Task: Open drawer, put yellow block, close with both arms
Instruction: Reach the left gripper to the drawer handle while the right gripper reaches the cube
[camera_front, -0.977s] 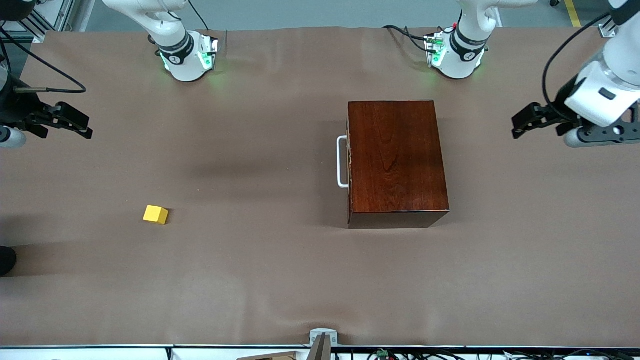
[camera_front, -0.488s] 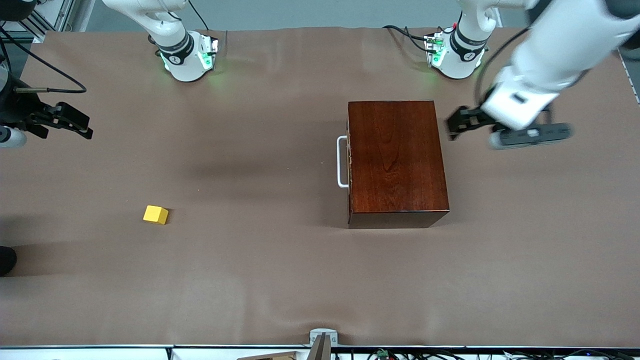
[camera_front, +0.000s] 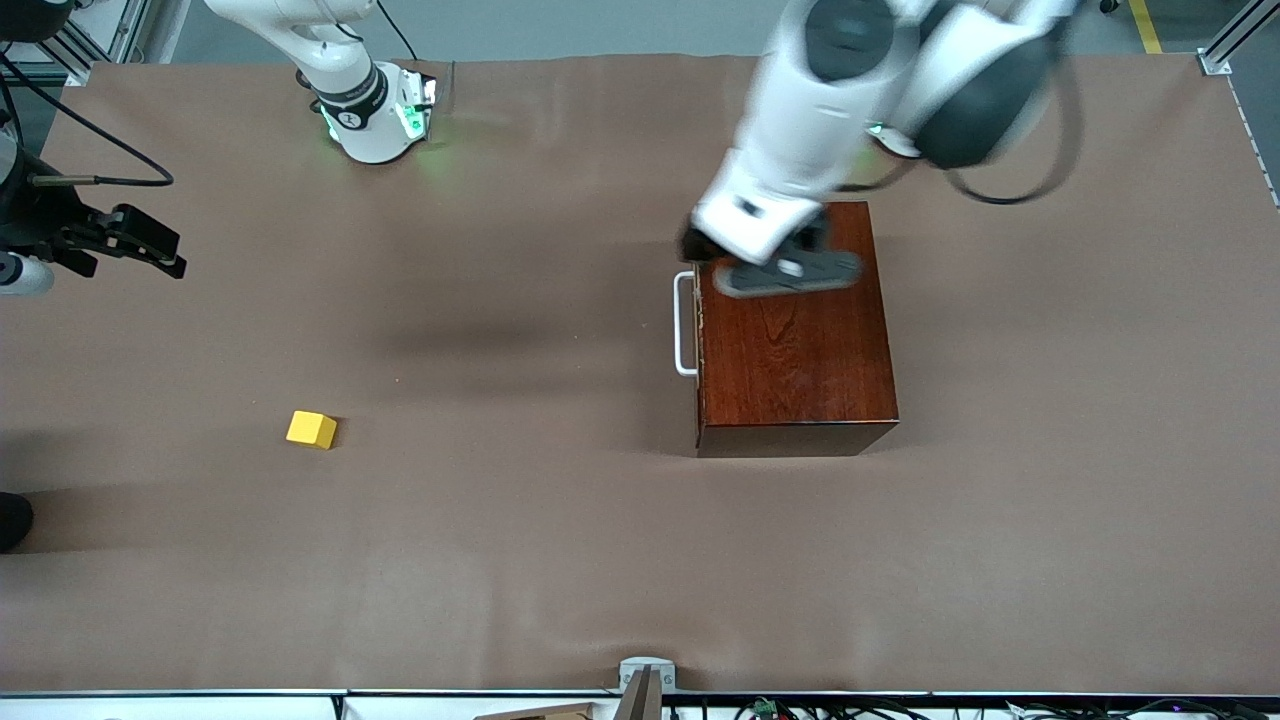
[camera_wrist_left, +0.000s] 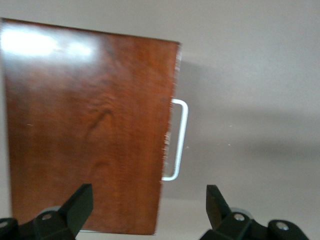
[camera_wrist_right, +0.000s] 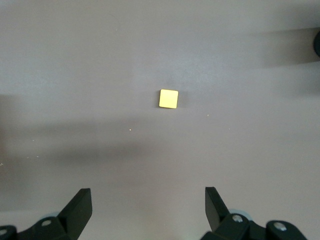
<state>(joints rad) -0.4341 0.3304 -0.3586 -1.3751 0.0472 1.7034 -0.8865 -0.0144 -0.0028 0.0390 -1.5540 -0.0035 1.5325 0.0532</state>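
While the left gripper (camera_front: 700, 247) hangs over the box (camera_front: 795, 340), up above the top corner on the handle side, its two black fingers (camera_wrist_left: 80, 202) are spread wide with nothing between them. You can see that best from the left wrist view, where the gap frames the box edge and the handle (camera_wrist_left: 179, 140) below. Arm itself comes in blurry from its base end, so don't expect crisp detail there.

Box is a glossy mahogany-coloured rectangle with visible wood grain and a bright glare patch on the lid. Drawer (camera_front: 699, 330) is fully in: its dark reddish front sits flush with the box, and only the white U-shaped bar handle sticks out, pointing toward the right arm's end of the table.

Right gripper (camera_front: 135, 243) waits way out at the right arm's end of the table, fingers (camera_wrist_right: 80, 205) also spread wide, holding nothing. Its wrist view looks straight down on the block (camera_front: 311, 429).

Block is a small plain bright-yellow cube, tiny next to the box. It sits alone on the brown table cover (camera_front: 560, 560), well apart from the box, toward the right arm's end and a bit nearer the front camera than the handle.
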